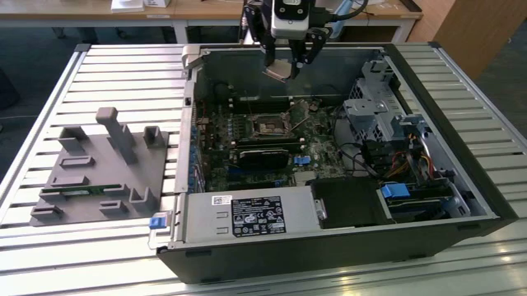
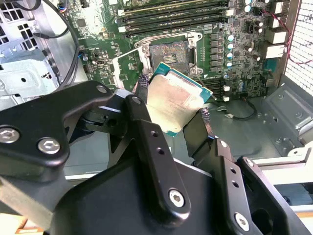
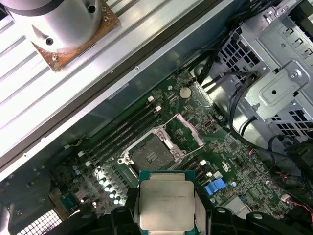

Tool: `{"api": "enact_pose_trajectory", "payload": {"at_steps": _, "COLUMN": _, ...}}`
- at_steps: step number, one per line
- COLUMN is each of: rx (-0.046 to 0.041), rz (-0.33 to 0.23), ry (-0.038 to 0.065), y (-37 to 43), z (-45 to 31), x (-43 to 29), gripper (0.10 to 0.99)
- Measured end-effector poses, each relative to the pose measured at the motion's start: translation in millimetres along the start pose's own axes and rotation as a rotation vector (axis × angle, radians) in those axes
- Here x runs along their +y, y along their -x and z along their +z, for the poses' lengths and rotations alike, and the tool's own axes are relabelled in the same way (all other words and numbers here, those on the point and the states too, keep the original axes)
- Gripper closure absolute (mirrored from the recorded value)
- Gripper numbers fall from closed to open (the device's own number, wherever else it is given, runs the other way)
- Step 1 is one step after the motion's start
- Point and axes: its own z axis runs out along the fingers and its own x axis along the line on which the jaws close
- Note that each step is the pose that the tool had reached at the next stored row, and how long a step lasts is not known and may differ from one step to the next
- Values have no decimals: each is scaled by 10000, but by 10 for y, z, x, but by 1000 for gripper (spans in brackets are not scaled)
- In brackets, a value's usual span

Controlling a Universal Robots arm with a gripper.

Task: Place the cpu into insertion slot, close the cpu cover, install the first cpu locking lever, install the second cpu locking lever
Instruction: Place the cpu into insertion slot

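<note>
My gripper [image 1: 287,66] hangs above the back of the open computer case, shut on the cpu [image 1: 280,70]. The cpu [image 3: 166,200] is a silvery-tan square with a thin green edge, held by two opposite sides between black fingers [image 2: 146,132] and tilted in the exterior view. The insertion slot [image 3: 149,156] lies bare on the green motherboard, lower than the chip and apart from it. It appears in the exterior view as a dark square, the insertion slot [image 1: 270,126]. The cpu cover [image 3: 190,128] stands flipped open beside the socket.
A grey fixture [image 1: 99,166] with posts and a green stick sits on the slatted table at the exterior view's left. Inside the case are long black slots [image 3: 122,134], a black module [image 1: 263,157], a metal drive cage [image 1: 374,111], cables and a labelled power supply [image 1: 247,216].
</note>
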Motion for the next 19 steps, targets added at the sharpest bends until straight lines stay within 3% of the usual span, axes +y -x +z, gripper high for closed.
{"api": "enact_pose_trajectory", "payload": {"at_steps": 19, "rx": -45, "rz": 513, "ry": 10, "y": 0, "z": 1, "x": 0, "gripper": 545}}
